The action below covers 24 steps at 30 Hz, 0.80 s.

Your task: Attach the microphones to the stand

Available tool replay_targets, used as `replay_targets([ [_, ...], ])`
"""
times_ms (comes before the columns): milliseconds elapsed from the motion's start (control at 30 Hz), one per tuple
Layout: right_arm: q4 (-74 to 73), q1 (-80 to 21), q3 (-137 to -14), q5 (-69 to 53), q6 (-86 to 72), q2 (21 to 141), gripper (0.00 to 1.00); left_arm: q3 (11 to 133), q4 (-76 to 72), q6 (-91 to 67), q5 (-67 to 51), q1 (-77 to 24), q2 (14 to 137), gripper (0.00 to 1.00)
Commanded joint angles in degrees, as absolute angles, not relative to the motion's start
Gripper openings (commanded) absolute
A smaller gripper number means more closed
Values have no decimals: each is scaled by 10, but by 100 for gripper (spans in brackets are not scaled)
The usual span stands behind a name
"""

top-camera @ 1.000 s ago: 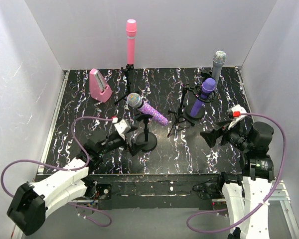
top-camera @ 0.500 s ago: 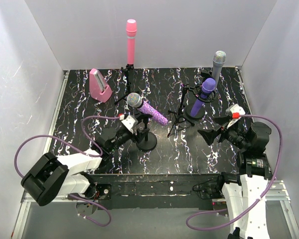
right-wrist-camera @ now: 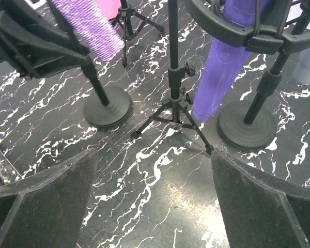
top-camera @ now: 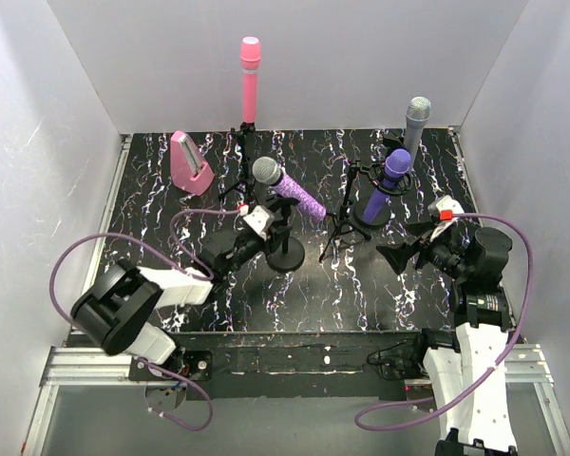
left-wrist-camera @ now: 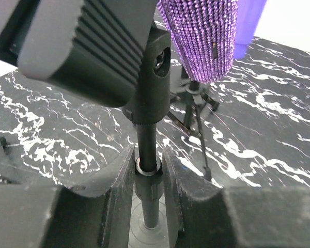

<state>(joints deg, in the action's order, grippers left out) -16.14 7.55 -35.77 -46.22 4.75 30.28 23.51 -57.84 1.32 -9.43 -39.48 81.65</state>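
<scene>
Contact sits high on the round-base stand [top-camera: 286,256], where the left end effector [left-wrist-camera: 149,174] is pinched narrow, apparently gripping its pole [left-wrist-camera: 146,147], the glittery purple microphone [top-camera: 293,195] clipped just above with long axis slanted; the right end effector [top-camera: 401,256] gapes wide, well right of that stand.

The worktop [top-camera: 389,294] was black, marbled with white veins and faint purple streaks, while the round-based stand [top-camera: 285,255] at centre and the tripod stand [top-camera: 345,217] right of it were plain black. At upper centre the pink microphone [top-camera: 250,81] was pale pink all over, the wedge-shaped box [top-camera: 189,163] at upper left a dustier pink, the silver-grey microphone [top-camera: 416,122] at upper right metallic, the dark purple microphone [top-camera: 388,183] below it flat violet, and the glittery purple microphone [top-camera: 293,196] sparkled in beaded lilac rows under a silver mesh head. The left arm [top-camera: 176,283] and right arm [top-camera: 470,356] were white with black joints, trailing purple cables [top-camera: 85,255], and a small red tag [top-camera: 446,216] showed at right.
</scene>
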Motion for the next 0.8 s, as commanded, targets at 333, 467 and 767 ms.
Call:
replay_targets([
  [333,-175,81,-387,-449,94,320,96,515,-646,14,-152,-307,1079,0],
  [467,-226,82,-424,-404,80,338,97,491,-638,4,-132,-308,1056,35],
  [767,-368,86,-555,-295,23,390,98,387,-350,-66,-144,-307,814,98],
])
